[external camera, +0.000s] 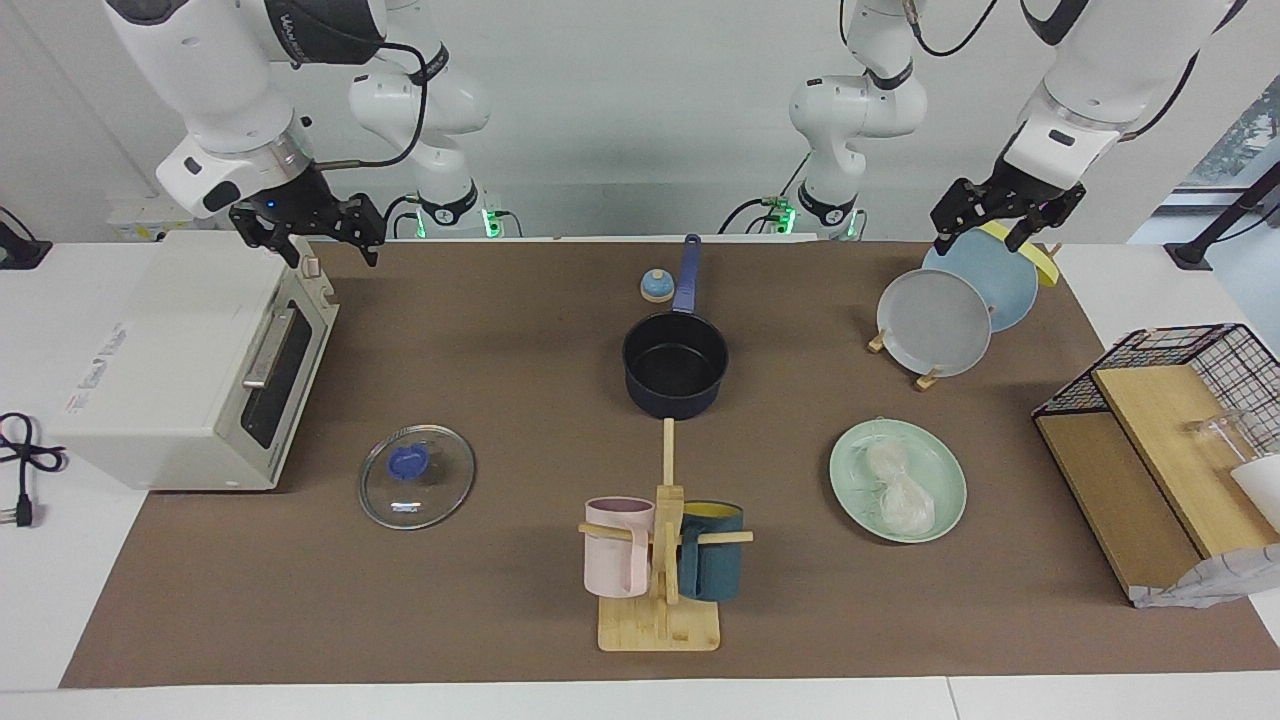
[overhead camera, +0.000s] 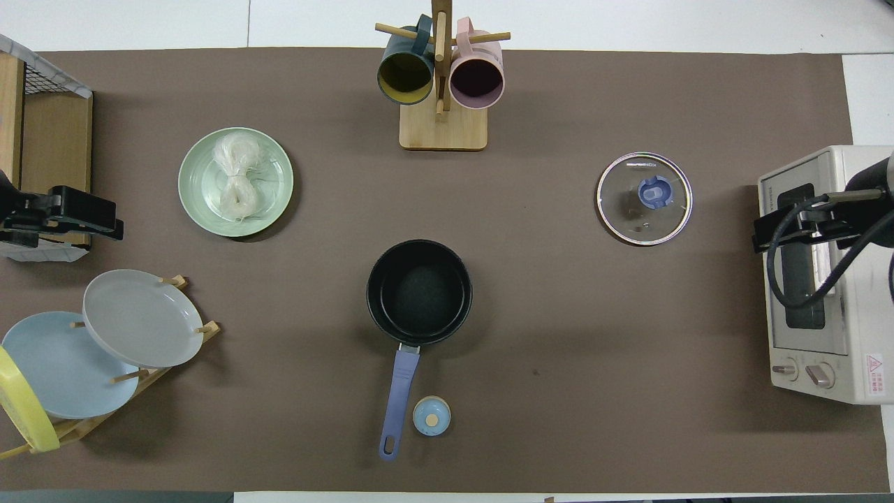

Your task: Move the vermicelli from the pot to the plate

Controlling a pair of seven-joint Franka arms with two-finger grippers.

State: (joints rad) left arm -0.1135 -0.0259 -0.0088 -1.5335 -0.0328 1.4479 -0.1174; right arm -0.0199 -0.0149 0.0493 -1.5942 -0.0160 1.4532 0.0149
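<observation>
vermicelli: whitish, translucent
plate: pale mint green
pot: dark navy, black inside, blue handle
lid: clear glass, blue knob
table cover: plain brown
mugs: pink; dark teal

No legible text; toaster oven warning label unreadable.

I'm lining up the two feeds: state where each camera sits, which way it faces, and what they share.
Facing view: high across the table, facing the robots; both arms, left gripper and right gripper show.
Overhead view: above the robots' end, looking steeply down; only gripper parts show.
Shared: empty pot, vermicelli on the plate.
</observation>
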